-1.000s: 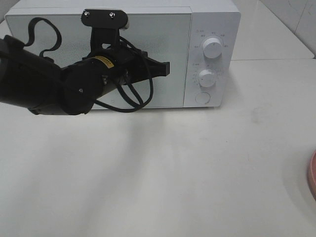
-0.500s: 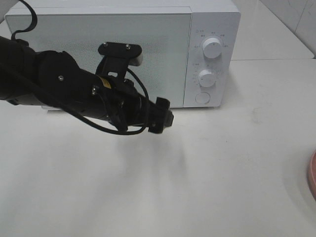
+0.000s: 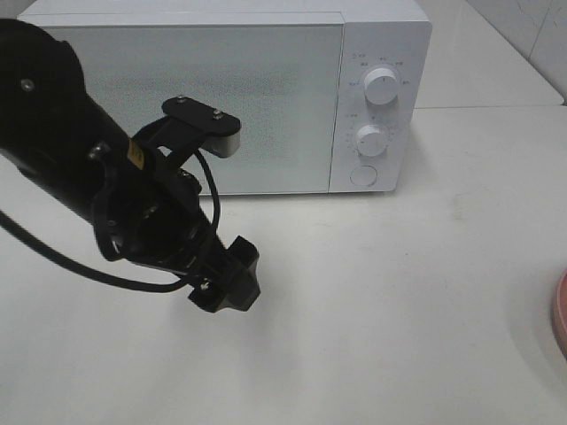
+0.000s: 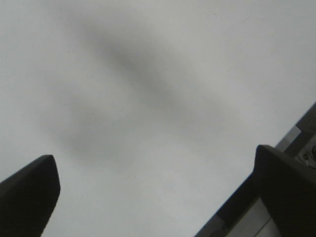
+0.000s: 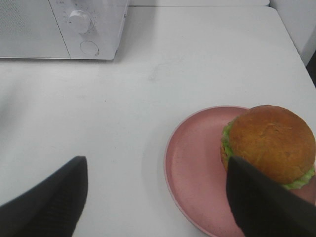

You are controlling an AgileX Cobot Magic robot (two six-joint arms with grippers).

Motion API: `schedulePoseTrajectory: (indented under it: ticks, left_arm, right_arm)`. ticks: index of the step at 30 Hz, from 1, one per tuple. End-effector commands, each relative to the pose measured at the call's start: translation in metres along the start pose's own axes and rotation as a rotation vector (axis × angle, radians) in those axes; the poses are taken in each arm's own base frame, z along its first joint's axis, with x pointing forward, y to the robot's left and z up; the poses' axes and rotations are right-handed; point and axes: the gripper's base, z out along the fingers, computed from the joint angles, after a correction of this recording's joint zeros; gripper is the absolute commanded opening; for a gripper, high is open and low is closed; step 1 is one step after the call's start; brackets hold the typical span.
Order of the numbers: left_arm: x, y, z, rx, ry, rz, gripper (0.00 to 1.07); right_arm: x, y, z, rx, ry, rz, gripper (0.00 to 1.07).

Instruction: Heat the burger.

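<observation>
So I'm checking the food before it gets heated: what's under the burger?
The burger sits on a round pink plate, toward one side of it, with bare plate beside it. The plate rests on the white table. The burger's underside is hidden.

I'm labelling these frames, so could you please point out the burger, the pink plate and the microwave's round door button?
burger (image 5: 270, 140), right wrist view, top of the bun.
pink plate (image 5: 192, 173), right wrist view, bare inner surface.
round door button (image 3: 363, 176), exterior high view, button face.
</observation>
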Motion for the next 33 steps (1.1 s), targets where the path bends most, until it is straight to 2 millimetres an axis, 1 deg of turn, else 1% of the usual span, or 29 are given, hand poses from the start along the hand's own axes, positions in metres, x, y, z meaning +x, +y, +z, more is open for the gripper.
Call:
schedulePoseTrajectory:
  ticks: [1, 2, 3, 5, 6, 7, 8, 9, 10, 11, 12, 13, 14, 16, 17, 18, 19, 20, 21, 22, 23, 24, 25, 26, 27, 28, 30, 33]
  left_arm:
    - [0.004, 0.004, -0.013, -0.002, 0.019, -0.032, 1.00]
    - [0.005, 0.010, -0.016, -0.006, 0.028, -0.060, 1.00]
    - [0.005, 0.010, -0.016, -0.006, 0.028, -0.060, 1.00]
    - [0.012, 0.034, -0.033, -0.028, 0.047, -0.151, 1.00]
    - [0.012, 0.034, -0.033, -0.028, 0.047, -0.151, 1.00]
    - [0.014, 0.040, -0.038, -0.034, 0.051, -0.175, 1.00]
    - [0.020, 0.054, -0.049, -0.045, 0.065, -0.227, 1.00]
    - [0.020, 0.054, -0.049, -0.045, 0.065, -0.227, 1.00]
    - [0.023, 0.060, -0.055, -0.051, 0.068, -0.253, 1.00]
    - [0.029, 0.072, -0.065, -0.062, 0.076, -0.302, 1.00]
    - [0.029, 0.072, -0.065, -0.062, 0.076, -0.302, 1.00]
    - [0.033, 0.078, -0.071, -0.069, 0.077, -0.330, 1.00]
    - [0.033, 0.078, -0.071, -0.069, 0.077, -0.330, 1.00]
    - [0.048, 0.099, -0.092, -0.094, 0.084, -0.430, 1.00]
    - [0.048, 0.099, -0.092, -0.094, 0.084, -0.430, 1.00]
    - [0.057, 0.109, -0.102, -0.107, 0.090, -0.485, 1.00]
    - [0.061, 0.113, -0.108, -0.113, 0.090, -0.509, 1.00]
    - [0.061, 0.113, -0.108, -0.113, 0.090, -0.509, 1.00]
    - [0.069, 0.119, -0.118, -0.127, 0.089, -0.548, 1.00]
    - [0.069, 0.119, -0.118, -0.127, 0.089, -0.548, 1.00]
    - [0.073, 0.122, -0.124, -0.138, 0.084, -0.567, 1.00]
    - [0.080, 0.126, -0.133, -0.157, 0.071, -0.599, 1.00]
    - [0.080, 0.126, -0.133, -0.157, 0.071, -0.599, 1.00]
    - [0.087, 0.128, -0.142, -0.171, 0.061, -0.632, 1.00]
    - [0.089, 0.128, -0.147, -0.179, 0.050, -0.645, 1.00]
    - [0.089, 0.128, -0.147, -0.179, 0.050, -0.645, 1.00]
    - [0.095, 0.125, -0.159, -0.194, 0.023, -0.660, 1.00]
    - [0.098, 0.121, -0.164, -0.199, 0.019, -0.655, 1.00]
  right_arm:
    - [0.002, 0.000, -0.003, -0.001, -0.033, -0.008, 0.75]
    - [0.002, 0.000, -0.003, -0.001, -0.033, -0.008, 0.75]
    - [0.002, 0.000, -0.003, -0.001, -0.033, -0.008, 0.75]
    - [0.002, 0.000, -0.003, -0.001, -0.033, -0.008, 0.75]
    - [0.002, 0.000, -0.003, -0.001, -0.033, -0.008, 0.75]
    - [0.002, 0.000, -0.003, -0.001, -0.033, -0.008, 0.75]
    - [0.002, 0.000, -0.003, -0.001, -0.033, -0.008, 0.75]
    - [0.002, 0.000, -0.003, -0.001, -0.033, -0.008, 0.75]
    - [0.002, 0.000, -0.003, -0.001, -0.033, -0.008, 0.75]
    - [0.002, 0.000, -0.003, -0.001, -0.033, -0.008, 0.75]
    - [0.002, 0.000, -0.003, -0.001, -0.033, -0.008, 0.75]
    - [0.002, 0.000, -0.003, -0.001, -0.033, -0.008, 0.75]
    - [0.002, 0.000, -0.003, -0.001, -0.033, -0.008, 0.75]
    - [0.002, 0.000, -0.003, -0.001, -0.033, -0.008, 0.75]
    - [0.002, 0.000, -0.003, -0.001, -0.033, -0.008, 0.75]
    - [0.002, 0.000, -0.003, -0.001, -0.033, -0.008, 0.75]
    - [0.002, 0.000, -0.003, -0.001, -0.033, -0.008, 0.75]
    - [0.002, 0.000, -0.003, -0.001, -0.033, -0.008, 0.75]
    - [0.002, 0.000, -0.003, -0.001, -0.033, -0.008, 0.75]
    - [0.002, 0.000, -0.003, -0.001, -0.033, -0.008, 0.75]
    - [0.002, 0.000, -0.003, -0.001, -0.033, -0.008, 0.75]
    - [0.002, 0.000, -0.003, -0.001, -0.033, -0.008, 0.75]
    - [0.002, 0.000, -0.003, -0.001, -0.033, -0.008, 0.75]
    - [0.002, 0.000, -0.003, -0.001, -0.033, -0.008, 0.75]
    - [0.002, 0.000, -0.003, -0.001, -0.033, -0.008, 0.75]
    - [0.002, 0.000, -0.003, -0.001, -0.033, -0.008, 0.75]
    - [0.002, 0.000, -0.003, -0.001, -0.033, -0.008, 0.75]
    - [0.002, 0.000, -0.003, -0.001, -0.033, -0.008, 0.75]
